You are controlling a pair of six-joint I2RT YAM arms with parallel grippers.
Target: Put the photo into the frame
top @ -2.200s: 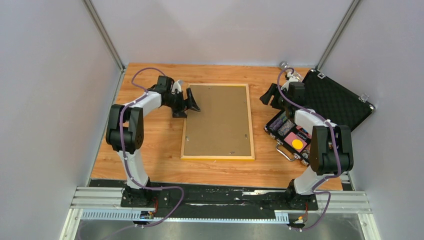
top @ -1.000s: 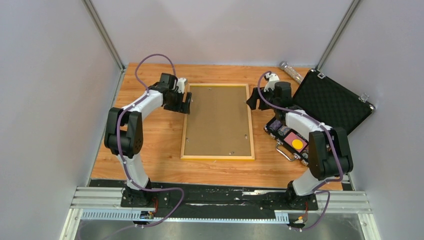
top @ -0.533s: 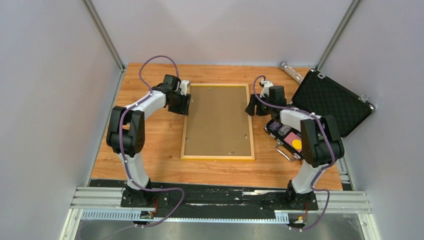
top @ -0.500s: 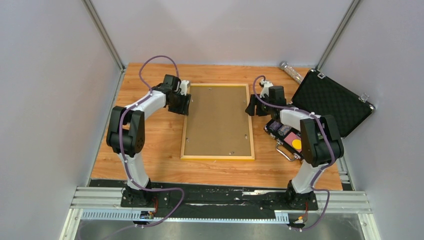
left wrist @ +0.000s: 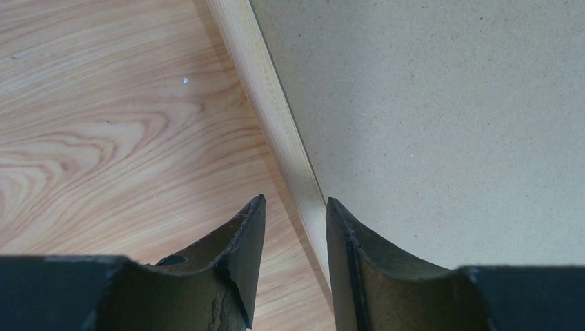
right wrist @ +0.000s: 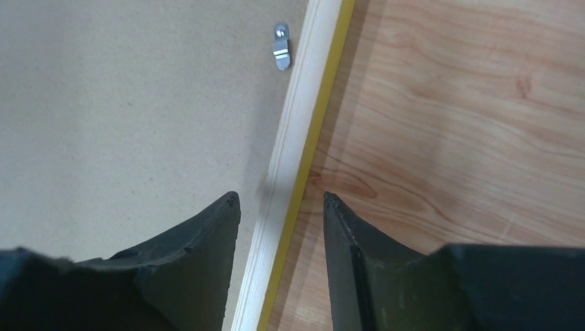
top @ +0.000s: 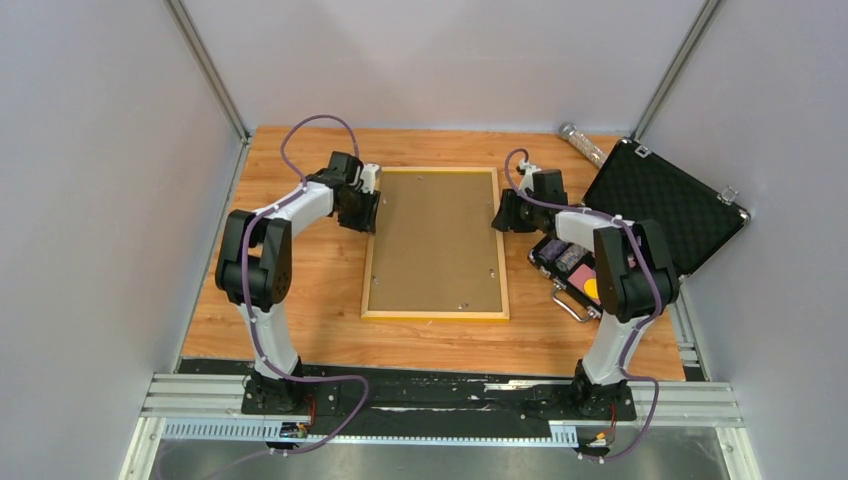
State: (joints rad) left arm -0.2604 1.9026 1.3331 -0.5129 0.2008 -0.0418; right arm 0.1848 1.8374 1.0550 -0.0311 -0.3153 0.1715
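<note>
Both grippers are down at the frame (top: 436, 316), which lies face down in the middle of the table (top: 300, 300), brown backing up. The left gripper (left wrist: 294, 201) straddles the left rail, jaws half closed, with a broad stretch of table showing beside the outer finger. The right gripper (right wrist: 281, 196) straddles the right rail, gaps on either side, gripping nothing. At the right the black case (top: 665, 205) lies open, with small items in its lower half, one a yellow disc (top: 592, 290).

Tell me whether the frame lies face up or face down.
Face down. The frame lies flat on the table, brown backing board upward, a small metal clip showing.
</note>
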